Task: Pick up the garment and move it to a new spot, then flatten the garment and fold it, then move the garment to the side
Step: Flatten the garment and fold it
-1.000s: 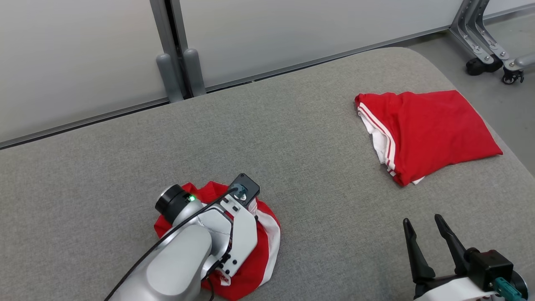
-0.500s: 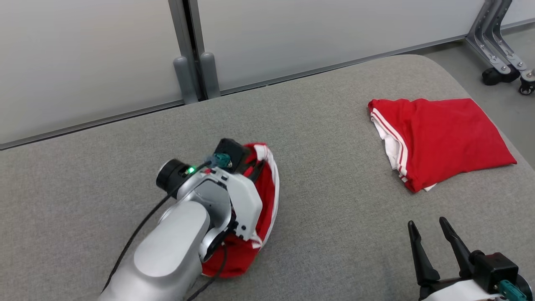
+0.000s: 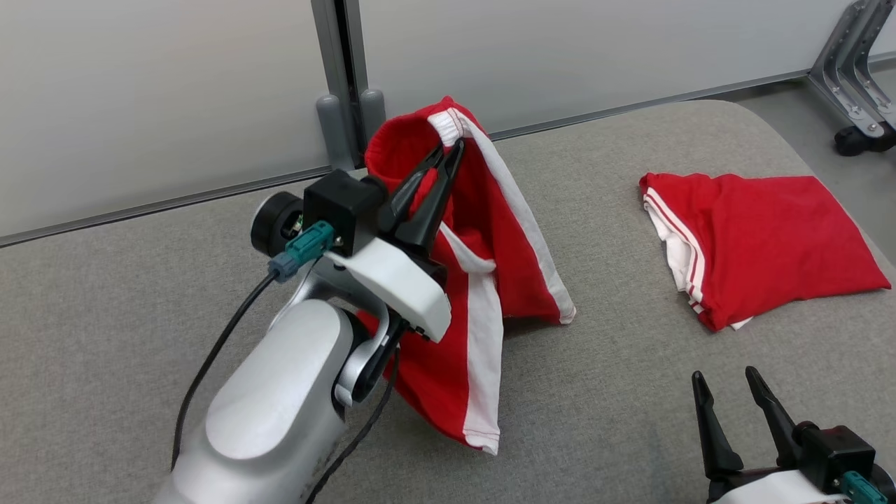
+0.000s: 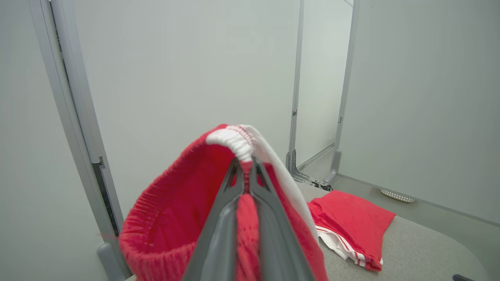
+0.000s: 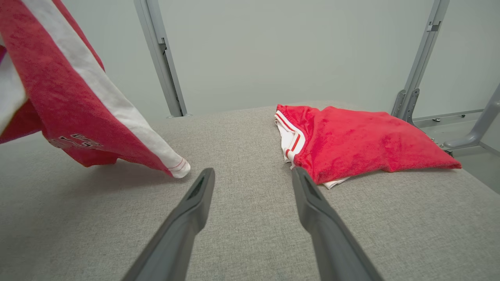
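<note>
**Waistband pinch, garment hanging off left arm**

Left gripper (image 3: 450, 147) has its fingers nearly together, clamped on the red-and-white garment (image 3: 483, 231) at the waistband, just under the white elastic. The garment hangs in the air over the middle-left of the pad (image 3: 595, 392), and its lower hem looks to be touching or just above the fabric surface; you can't tell which. Right gripper (image 3: 724, 378) sits low near you with its fingers spread and nothing between them.

Risks:
- The bite is thin and at the very edge, so a fast swing could pull the band out.
- A low hem will drag on the rough weave and bunch up.
- The cloth drapes against the wrist and cable (image 3: 210, 364), so it may snag on release.
- A drop too far right would land on the folded red piece (image 3: 763, 238).

The surface is a grey upholstered pad with a rounded corner. Pale wall panels (image 3: 140, 91) with a metal post (image 3: 339, 70) stand behind it, and a wheeled frame (image 3: 850, 105) sits at the far right.
</note>
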Robot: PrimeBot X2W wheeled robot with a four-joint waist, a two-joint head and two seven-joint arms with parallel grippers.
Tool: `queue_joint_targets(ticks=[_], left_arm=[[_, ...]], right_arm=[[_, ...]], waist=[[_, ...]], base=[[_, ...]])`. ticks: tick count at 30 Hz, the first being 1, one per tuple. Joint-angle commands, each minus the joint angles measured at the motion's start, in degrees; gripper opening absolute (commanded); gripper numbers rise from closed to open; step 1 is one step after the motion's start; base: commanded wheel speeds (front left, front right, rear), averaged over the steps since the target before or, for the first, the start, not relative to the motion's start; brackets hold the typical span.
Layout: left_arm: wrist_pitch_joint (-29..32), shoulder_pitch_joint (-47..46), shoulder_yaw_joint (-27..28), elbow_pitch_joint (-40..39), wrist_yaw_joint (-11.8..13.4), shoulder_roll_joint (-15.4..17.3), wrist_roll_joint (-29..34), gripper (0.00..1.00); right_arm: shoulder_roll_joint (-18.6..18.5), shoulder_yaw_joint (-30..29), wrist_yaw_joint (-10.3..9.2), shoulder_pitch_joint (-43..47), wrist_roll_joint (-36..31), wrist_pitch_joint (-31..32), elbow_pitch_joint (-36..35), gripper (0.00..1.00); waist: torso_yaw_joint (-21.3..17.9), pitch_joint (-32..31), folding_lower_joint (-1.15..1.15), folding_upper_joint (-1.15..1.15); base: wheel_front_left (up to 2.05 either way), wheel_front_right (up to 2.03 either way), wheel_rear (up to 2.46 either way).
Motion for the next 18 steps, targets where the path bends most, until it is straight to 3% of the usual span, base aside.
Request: queue_joint_targets(ticks=[1, 8, 16, 18], left_arm=[[-1.4, 2.51, 0.34, -0.68, -0.49, -0.01, -1.24, 0.0], [-3.72, 13.57, 0.02, -4.18, -2.61, 1.88, -6.01, 0.0], [-4.54, 31.25, 2.52, -8.19, -1.97, 9.49, -11.4, 0.0], [-5.23, 33.83, 3.04, -7.76, -2.23, 9.92, -12.82, 0.0]], right_arm=[[-0.31, -0.26, -0.01, -0.11, -0.04, -0.28, -0.24, 1.0], [-0.3, -1.06, -0.02, 0.81, 0.13, -0.28, 0.16, 1.0], [-0.29, -2.91, -0.01, 2.25, -0.76, -0.28, 0.88, 1.0], [-0.29, -3.02, -0.01, 2.64, -1.12, -0.28, 1.23, 1.0]], waist=[[0.41, 0.22, 0.0, 0.0], [2.12, 0.4, 0.0, 0.0], [5.66, -0.51, 0.0, 0.0], [6.86, -0.92, 0.0, 0.0]], base=[[0.0, 0.0, 0.0], [0.0, 0.0, 0.0], [0.0, 0.0, 0.0], [0.0, 0.0, 0.0]])
